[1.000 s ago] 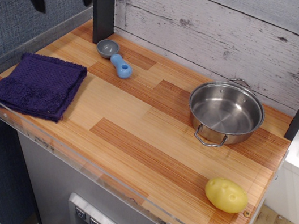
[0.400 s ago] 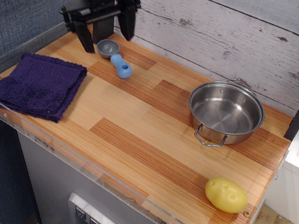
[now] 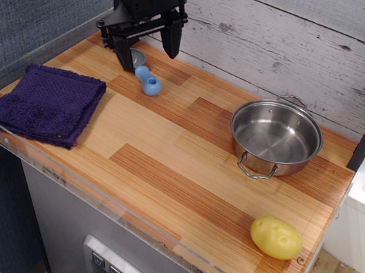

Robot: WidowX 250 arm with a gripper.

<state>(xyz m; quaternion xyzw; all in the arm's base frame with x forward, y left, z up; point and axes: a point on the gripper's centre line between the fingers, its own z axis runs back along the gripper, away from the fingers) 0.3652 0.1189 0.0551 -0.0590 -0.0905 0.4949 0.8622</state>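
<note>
At the upper left of the frame, a small scoop [image 3: 149, 82] lies flat on the worktop [image 3: 179, 157], grey bowl toward the plank wall [image 3: 277, 33], blue handle pointing to the lower right. Directly above its bowl end hangs the hand [image 3: 148, 48], fingers spread wide and holding nothing. One finger stands on each side of the scoop, and the gap is wide enough that neither appears to touch it. Left of centre lies a folded purple cloth [image 3: 48, 103]. Well apart at right stands a steel pot [image 3: 275, 137], upright and empty. A potato [image 3: 276, 238] rests near the lower right corner.
</note>
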